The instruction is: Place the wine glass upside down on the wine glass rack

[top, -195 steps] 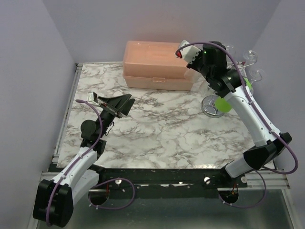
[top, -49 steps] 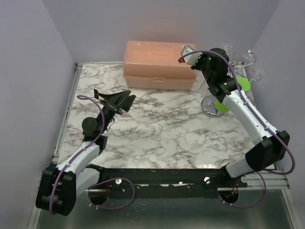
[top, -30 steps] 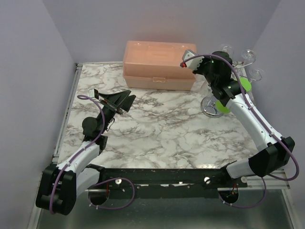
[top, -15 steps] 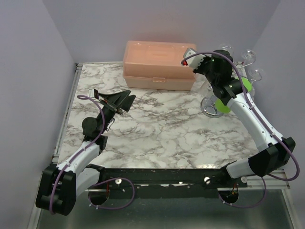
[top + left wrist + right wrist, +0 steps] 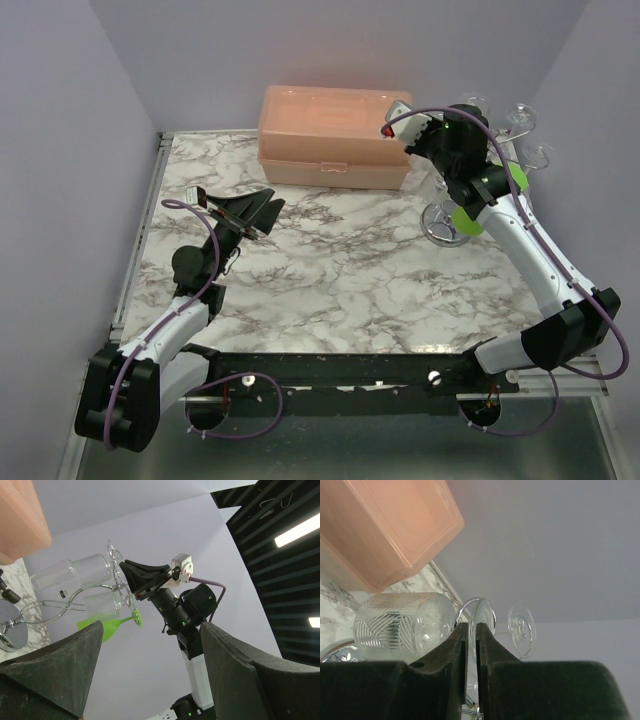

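Right claw [image 5: 471,626] first: you have it narrow, its two fingers [image 5: 451,652] pinched on the thin round foot of the wine glass [image 5: 405,626], with the foot's rim standing in the slit between them. That glass is clear, with a cut leaf pattern on its bowl. It hangs among the curled arms of the rack [image 5: 437,219], bowl toward the desk [image 5: 350,280] and foot on top (upside down, in other words). A curl of the rack's wire shows just beside the foot in your right wrist view; whether the stem sits inside that curl I cannot tell. From above, your right arm covers most of the glass.

The rack stands at the far right corner of the desk on its round shiny base. More clear glasses [image 5: 522,118] hang on its right side, feet up, and a green glass [image 5: 466,218] hangs on the near side, its bowl showing just beside the base from above. Left of the rack, against the far edge, lies a peach plastic box [image 5: 330,135] with its lid down.

Your left claw [image 5: 264,217] is wide and holds nothing. It is raised over the left half of the desk, well apart from the rack and pointing toward it.
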Available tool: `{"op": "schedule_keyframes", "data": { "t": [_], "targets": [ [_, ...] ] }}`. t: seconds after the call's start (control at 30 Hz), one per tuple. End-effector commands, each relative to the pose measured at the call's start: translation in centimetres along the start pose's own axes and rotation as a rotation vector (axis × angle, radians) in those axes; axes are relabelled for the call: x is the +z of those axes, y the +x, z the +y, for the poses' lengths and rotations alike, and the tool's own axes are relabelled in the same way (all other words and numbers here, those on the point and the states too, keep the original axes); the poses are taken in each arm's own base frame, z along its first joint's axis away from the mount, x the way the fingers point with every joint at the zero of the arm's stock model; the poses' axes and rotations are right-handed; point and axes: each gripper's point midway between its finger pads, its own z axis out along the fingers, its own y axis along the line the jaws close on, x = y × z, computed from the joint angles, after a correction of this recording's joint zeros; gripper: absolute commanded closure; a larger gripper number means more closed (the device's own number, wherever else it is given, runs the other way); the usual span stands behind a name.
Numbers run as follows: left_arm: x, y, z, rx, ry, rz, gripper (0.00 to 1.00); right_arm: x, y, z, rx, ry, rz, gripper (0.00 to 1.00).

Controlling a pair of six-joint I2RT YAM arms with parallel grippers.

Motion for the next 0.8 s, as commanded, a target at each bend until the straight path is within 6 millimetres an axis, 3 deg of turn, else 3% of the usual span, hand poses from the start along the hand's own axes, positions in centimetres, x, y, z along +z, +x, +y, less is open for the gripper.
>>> {"op": "schedule_keyframes", "data": {
  "t": [0.0, 0.5, 0.77],
  "targets": [
    [-0.2, 0.1, -0.7, 0.014, 0.032, 0.007, 0.19, -1.1, -2.3, -2.2, 0.033, 0.042, -0.079, 0.82],
    [-0.1, 0.1, -0.9, 0.013, 0.038, 0.006, 0.19, -1.8, -2.6, -2.0, 0.063, 0.008, -0.096, 0.71],
    [-0.1, 0.1, -1.0, 0.016, 0.040, 0.007, 0.19, -2.8, -3.5, -2.0, 0.111, -0.019, -0.129, 0.71]
  ]
}}
